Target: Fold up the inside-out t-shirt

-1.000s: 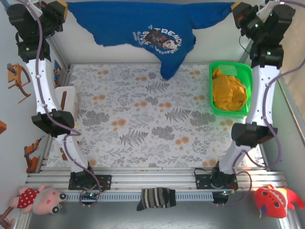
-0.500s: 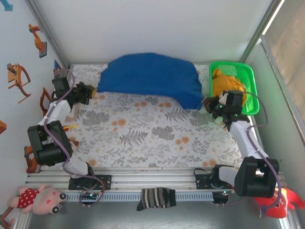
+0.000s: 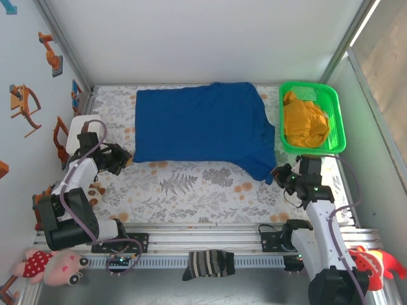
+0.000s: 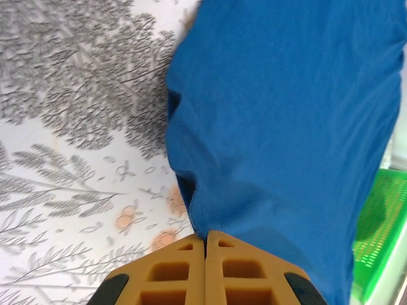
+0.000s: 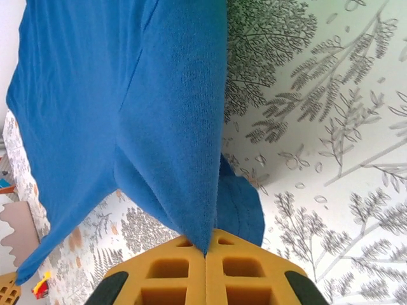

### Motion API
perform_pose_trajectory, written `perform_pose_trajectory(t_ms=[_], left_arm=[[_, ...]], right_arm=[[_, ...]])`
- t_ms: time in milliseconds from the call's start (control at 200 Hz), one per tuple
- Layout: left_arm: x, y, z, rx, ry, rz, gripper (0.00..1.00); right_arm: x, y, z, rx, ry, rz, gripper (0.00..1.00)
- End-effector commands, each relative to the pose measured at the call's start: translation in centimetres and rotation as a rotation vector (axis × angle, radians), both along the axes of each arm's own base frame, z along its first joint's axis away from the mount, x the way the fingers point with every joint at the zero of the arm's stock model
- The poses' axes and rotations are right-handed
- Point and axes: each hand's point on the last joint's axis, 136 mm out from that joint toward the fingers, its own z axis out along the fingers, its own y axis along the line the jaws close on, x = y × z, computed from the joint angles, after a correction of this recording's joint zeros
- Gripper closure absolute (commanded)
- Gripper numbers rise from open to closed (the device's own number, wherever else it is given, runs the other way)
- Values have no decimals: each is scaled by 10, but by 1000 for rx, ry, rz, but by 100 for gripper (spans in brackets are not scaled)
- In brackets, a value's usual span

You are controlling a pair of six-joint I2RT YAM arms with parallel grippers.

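Both my grippers are clenched on cloth. Left gripper (image 3: pixel 124 159) pinches the near-left corner of the inside-out t-shirt (image 3: pixel 203 121). Right gripper (image 3: pixel 278 175) pinches the near-right corner. Both sit low over the floral table (image 3: pixel 210 187).

The shirt lies spread on the far half of the table, plain blue side up. Its right edge is just beside the green basket (image 3: pixel 337 136) holding the yellow garment (image 3: pixel 305 124).

Risks as I judge them:
- My left bite looks thin, right at the hem, so a sharp tug could slip it out.
- The right corner is bunched into a ridge, and folding from there would lock in a crease.
- An uneven pull between the arms would skew the fold line.
- Swinging right could drag cloth over the basket rim.
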Motion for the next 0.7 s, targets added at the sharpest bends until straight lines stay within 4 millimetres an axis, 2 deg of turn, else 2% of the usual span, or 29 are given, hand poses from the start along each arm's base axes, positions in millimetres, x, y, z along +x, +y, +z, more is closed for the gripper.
perform_pose_trajectory(t_ms=[0, 110, 275, 536, 696], left_arm=[[-13, 9, -3, 61, 18, -20, 100], [-17, 11, -4, 61, 29, -20, 100], [-24, 14, 8, 85, 17, -25, 100], [-35, 15, 14, 100, 30, -48, 100], [-37, 22, 15, 116, 30, -40, 100]], right_arm=[[-27, -2, -15, -34, 92, 9, 100], [-37, 0, -14, -24, 102, 13, 100], [-50, 5, -6, 5, 109, 19, 100], [-70, 11, -17, 43, 160, 26, 100], [-84, 14, -24, 62, 180, 15, 100]])
